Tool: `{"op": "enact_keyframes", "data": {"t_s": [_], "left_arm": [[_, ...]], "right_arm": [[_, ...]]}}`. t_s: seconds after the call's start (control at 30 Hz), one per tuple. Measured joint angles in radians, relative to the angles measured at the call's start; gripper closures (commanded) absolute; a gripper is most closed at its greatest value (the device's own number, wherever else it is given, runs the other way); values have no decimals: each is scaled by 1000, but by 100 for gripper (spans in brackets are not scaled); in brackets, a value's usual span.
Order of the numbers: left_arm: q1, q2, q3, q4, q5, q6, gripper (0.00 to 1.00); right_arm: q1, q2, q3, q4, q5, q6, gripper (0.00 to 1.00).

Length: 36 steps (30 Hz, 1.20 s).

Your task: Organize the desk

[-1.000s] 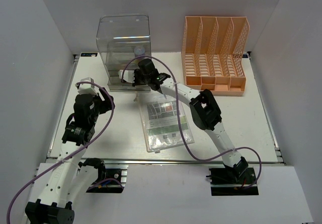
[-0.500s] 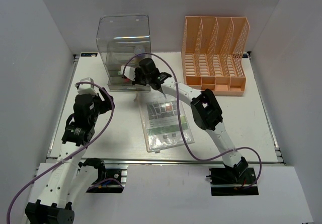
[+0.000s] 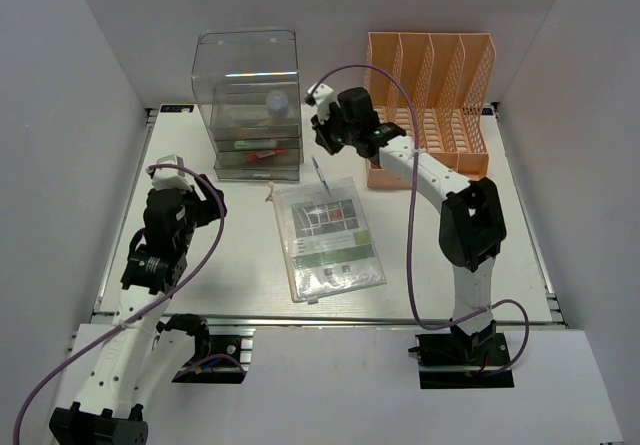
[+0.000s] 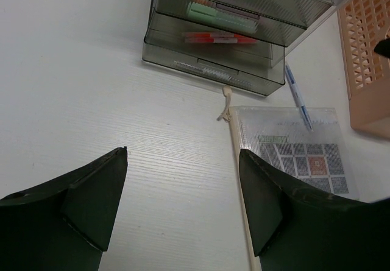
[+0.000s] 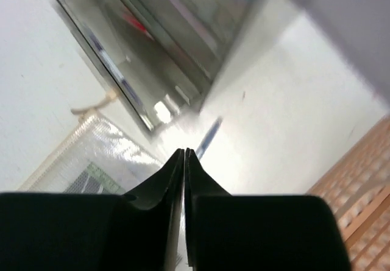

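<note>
Right gripper (image 5: 184,151) pulled off the box (image 3: 250,115) to upper centre, shut, empty | left gripper (image 4: 183,151) wide open, empty, lower left | pen (image 4: 298,97) lay loose on desk (image 3: 480,245), likely next

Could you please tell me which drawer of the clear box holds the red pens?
The bottom drawer: the drawer above holds something green, and the bottom drawer shows the red pens.
</note>
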Motion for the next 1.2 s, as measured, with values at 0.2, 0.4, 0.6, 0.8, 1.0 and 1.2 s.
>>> {"op": "enact_keyframes", "data": {"t_s": [0.2, 0.4, 0.6, 0.8, 1.0, 1.2], "left_arm": [[0, -8, -1, 0, -5, 0, 16], [0, -8, -1, 0, -11, 0, 16], [0, -7, -1, 0, -12, 0, 17], [0, -5, -1, 0, -13, 0, 16], [0, 0, -1, 0, -21, 0, 16], [0, 2, -1, 0, -31, 0, 16]], "right_arm": [[-80, -8, -136, -44, -19, 115, 61], [-101, -8, -145, -74, -68, 156, 50], [-87, 34, -105, -71, -72, 158, 55], [-77, 125, -83, -58, -54, 163, 54], [-77, 195, -18, -53, -40, 185, 52], [-76, 231, 13, -27, -16, 191, 51]]}}
